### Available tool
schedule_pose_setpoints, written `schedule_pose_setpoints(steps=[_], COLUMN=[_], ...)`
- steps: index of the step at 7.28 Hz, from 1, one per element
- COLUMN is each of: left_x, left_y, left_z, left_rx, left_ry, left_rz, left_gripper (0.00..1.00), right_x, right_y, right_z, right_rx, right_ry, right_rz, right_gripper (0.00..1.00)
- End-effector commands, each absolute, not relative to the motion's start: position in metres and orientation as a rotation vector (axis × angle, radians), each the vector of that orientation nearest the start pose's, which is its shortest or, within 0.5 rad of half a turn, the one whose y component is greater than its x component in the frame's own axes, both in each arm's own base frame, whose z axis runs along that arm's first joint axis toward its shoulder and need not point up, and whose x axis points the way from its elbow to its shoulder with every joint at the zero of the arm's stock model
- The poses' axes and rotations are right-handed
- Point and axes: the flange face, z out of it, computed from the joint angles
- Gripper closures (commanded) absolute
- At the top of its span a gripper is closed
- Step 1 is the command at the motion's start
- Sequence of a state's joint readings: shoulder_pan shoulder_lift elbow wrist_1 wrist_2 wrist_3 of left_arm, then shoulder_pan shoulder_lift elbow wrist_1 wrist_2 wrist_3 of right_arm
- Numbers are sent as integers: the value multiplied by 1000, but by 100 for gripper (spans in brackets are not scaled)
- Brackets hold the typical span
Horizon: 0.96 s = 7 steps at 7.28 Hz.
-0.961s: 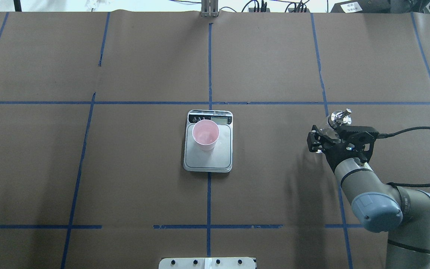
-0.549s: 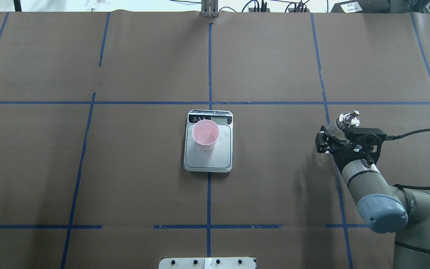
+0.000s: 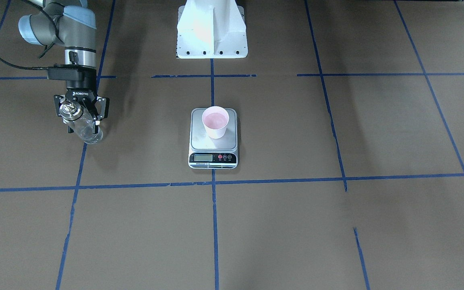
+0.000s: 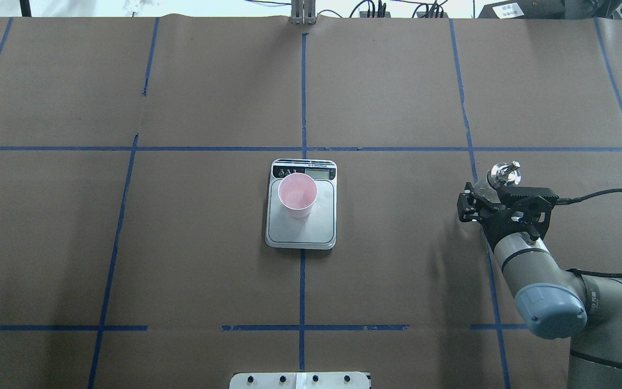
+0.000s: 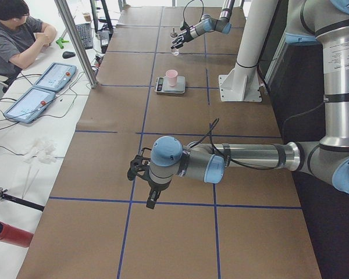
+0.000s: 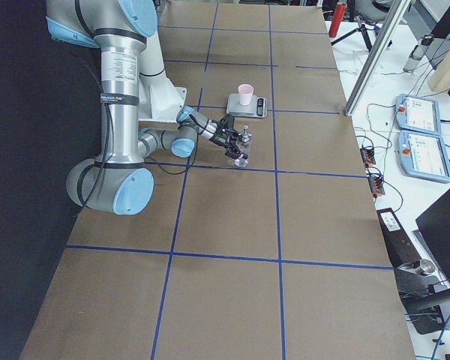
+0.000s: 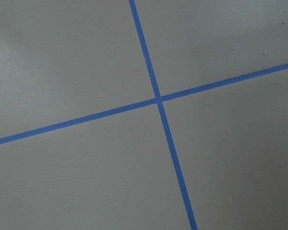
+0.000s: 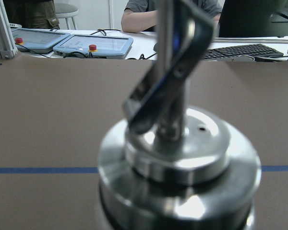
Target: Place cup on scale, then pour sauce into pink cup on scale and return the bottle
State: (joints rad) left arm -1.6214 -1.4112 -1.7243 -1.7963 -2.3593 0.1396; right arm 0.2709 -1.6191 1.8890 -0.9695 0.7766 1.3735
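Note:
The pale pink cup [image 4: 297, 194] stands upright on the scale [image 4: 301, 231] at the table's centre; both also show in the front-facing view, cup [image 3: 215, 122] on scale [image 3: 199, 139]. My right gripper [image 4: 478, 200] is shut on the clear glass bottle [image 4: 502, 175] far to the right of the scale. The bottle [image 3: 89, 133] is slightly tilted and low over the table; I cannot tell if it touches. Its silver cap and spout [image 8: 177, 143] fill the right wrist view. My left gripper [image 5: 141, 174] shows only in the exterior left view, and I cannot tell whether it is open or shut.
The white robot base [image 3: 212, 28] stands in front of the scale. Blue tape lines [image 7: 158, 99] cross the brown table. An operator [image 5: 14, 35] sits at the far side by tablets [image 5: 41, 87] and a keyboard [image 8: 240, 50].
My right arm has carried the bottle a little further right, away from the scale, then nearly stopped. The cup and the scale have not moved.

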Motion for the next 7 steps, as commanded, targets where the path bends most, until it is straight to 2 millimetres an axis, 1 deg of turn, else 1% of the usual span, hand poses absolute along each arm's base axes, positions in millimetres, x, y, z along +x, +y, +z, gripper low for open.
schedule_pose_setpoints(steps=[1, 3, 5, 6, 7], left_x=[-85, -85, -85, -85, -85], left_y=[-434, -433, -433, -433, -433], left_z=[631, 632, 632, 632, 632], left_rx=[282, 280, 280, 280, 280], left_ry=[763, 763, 763, 763, 763], left_rz=[170, 170, 170, 170, 170], left_gripper=[0, 0, 0, 0, 0], right_x=[-408, -410, -412, -413, -414], right_y=[-319, -319, -319, -318, -318], right_z=[449, 451, 460, 459, 459], right_rx=[923, 922, 918, 917, 917], right_ry=[-635, -632, -618, -621, -622], right_rz=[405, 406, 400, 401, 399], right_gripper=[100, 100, 100, 99, 92])
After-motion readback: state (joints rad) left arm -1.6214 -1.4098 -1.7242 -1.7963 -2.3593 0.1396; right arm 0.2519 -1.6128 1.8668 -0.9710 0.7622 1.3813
